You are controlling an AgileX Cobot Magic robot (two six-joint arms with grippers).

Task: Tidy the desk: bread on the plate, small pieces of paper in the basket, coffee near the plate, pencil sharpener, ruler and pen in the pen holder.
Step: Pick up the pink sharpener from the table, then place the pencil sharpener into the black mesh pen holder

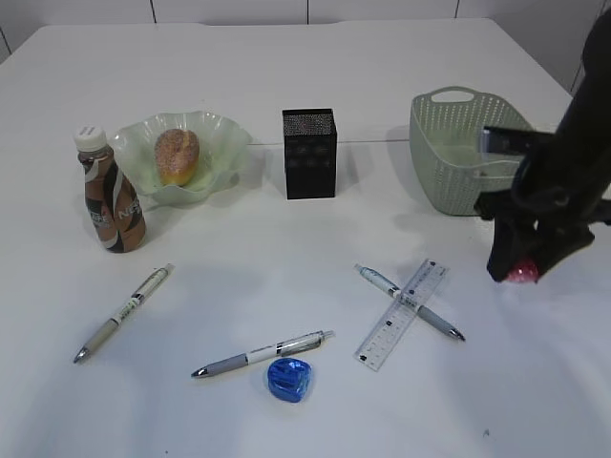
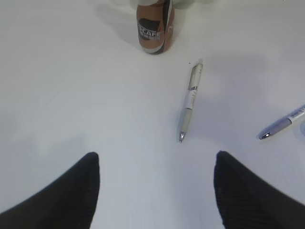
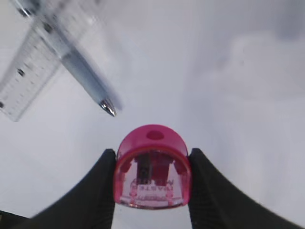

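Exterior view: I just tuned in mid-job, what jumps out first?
The right gripper hangs above the table's right side, in front of the green basket, closed on a pink pencil sharpener. A ruler lies crossed with a pen at centre right, and a blue sharpener sits near the front edge. Bread already sits in the plate, at the back left.

Coffee bottle [image 2: 155, 27] label shows "SCAFE"; ruler [image 1: 402, 314] markings too small to read

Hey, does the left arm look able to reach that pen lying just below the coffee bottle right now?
Probably yes. The left gripper is open and empty, and the pen lies on bare table ahead of its fingers, clear of the coffee bottle, with nothing between them.
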